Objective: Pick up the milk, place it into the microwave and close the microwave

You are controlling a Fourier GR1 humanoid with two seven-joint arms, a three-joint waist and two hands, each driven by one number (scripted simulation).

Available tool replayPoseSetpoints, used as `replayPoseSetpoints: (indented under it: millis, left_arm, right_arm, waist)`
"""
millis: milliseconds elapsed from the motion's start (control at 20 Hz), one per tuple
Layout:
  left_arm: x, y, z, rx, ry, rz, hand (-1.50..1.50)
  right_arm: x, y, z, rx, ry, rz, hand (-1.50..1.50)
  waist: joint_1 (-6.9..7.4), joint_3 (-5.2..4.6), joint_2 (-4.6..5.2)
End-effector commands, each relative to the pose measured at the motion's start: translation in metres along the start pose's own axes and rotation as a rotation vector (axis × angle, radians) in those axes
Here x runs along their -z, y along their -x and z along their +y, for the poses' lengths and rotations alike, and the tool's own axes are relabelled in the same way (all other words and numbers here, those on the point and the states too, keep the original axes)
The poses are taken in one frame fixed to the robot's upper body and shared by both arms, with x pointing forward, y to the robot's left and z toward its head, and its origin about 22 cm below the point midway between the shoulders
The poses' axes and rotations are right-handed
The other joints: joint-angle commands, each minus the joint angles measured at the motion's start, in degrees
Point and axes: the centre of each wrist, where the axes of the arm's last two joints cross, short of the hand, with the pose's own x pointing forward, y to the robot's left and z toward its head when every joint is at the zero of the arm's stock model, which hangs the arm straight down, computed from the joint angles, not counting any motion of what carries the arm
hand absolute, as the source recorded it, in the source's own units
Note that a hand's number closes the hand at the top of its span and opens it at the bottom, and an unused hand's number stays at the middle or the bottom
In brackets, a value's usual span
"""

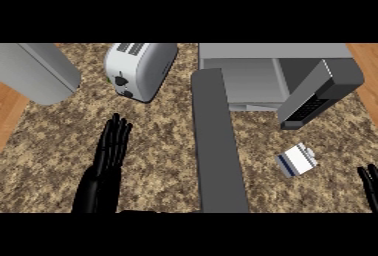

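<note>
The milk (297, 160), a small white carton with a blue band, lies tilted on the speckled counter (162, 140) at the right. Behind it stands the grey microwave (255, 80), its cavity showing. The open door (218, 150) juts toward me as a long grey slab through the middle of the view. A dark keypad panel (317, 97) sits on the microwave's right side. My right hand (369, 182) shows only as straight fingers at the right edge, a little right of and below the milk, not touching it. My left hand (109, 150) is open with fingers up, left of the door.
A silver toaster (140, 67) stands at the back, left of the microwave. A large grey block (33, 70) fills the back left corner. Wooden floor (9, 110) shows past the counter's left edge and at the far right.
</note>
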Motion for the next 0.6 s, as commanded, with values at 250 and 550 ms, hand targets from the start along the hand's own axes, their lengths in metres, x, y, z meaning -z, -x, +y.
replayPoseSetpoints:
  millis: [250, 550]
  left_arm:
    - [-0.027, 0.020, -0.036, -0.002, -0.013, -0.019, -1.50]
    - [-0.032, 0.018, -0.039, 0.008, -0.014, -0.003, -1.50]
  right_arm:
    - [-0.022, 0.056, 0.007, -0.023, 0.010, 0.031, -1.50]
    - [-0.026, 0.090, -0.007, -0.041, 0.072, 0.026, -1.50]
  waist:
    - [0.31, 0.00, 0.06]
    - [0.39, 0.01, 0.08]
